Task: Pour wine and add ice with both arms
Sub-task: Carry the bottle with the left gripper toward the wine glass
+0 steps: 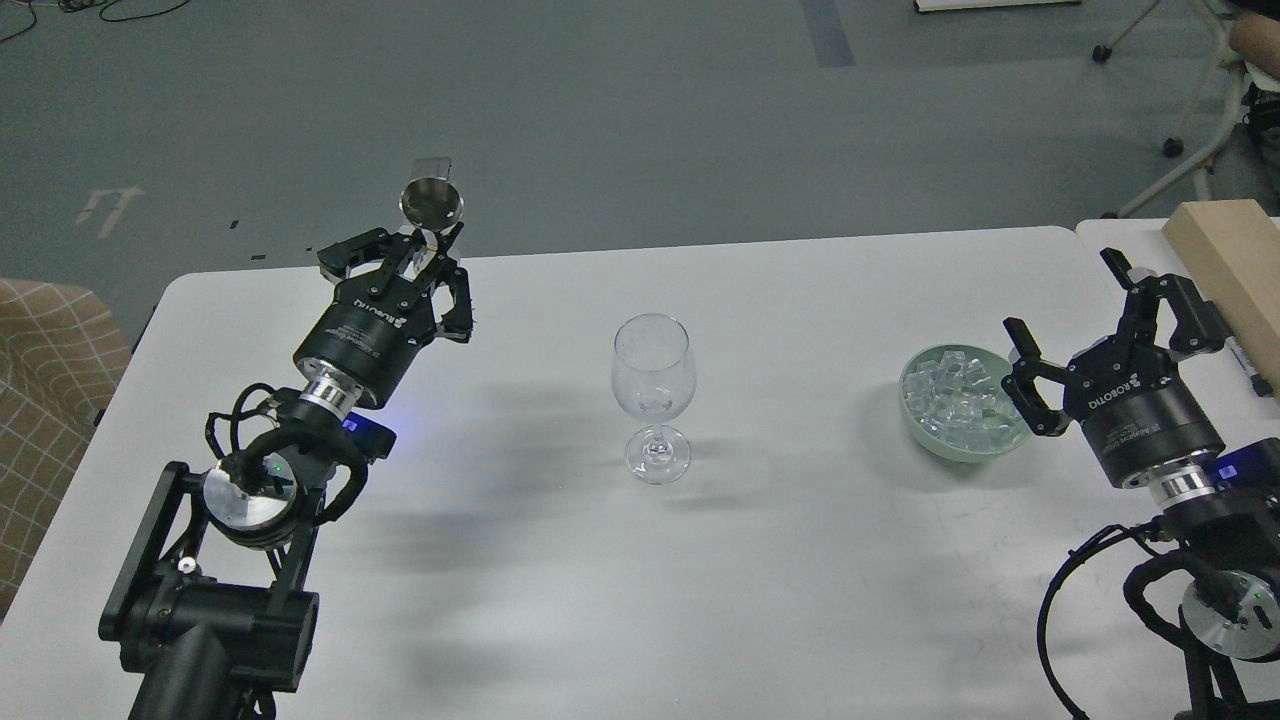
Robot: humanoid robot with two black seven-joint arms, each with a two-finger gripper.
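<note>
An empty clear stemmed wine glass (652, 380) stands upright mid-table. My left gripper (428, 240), to the glass's left and raised, is shut on the stem of a small shiny metal cup (432, 201). The cup's mouth tilts toward me and no wine shows in it. A pale green bowl (930, 438) full of ice (955, 400) sits at the right. My right gripper (1065, 298) hovers at the bowl's right rim, open with its fingers spread wide and nothing between them.
A light wooden block (1225, 260) lies on the adjoining table at the far right, close behind my right gripper. A checkered seat (40, 380) stands off the table's left edge. Chair legs on wheels (1170, 145) stand on the floor beyond.
</note>
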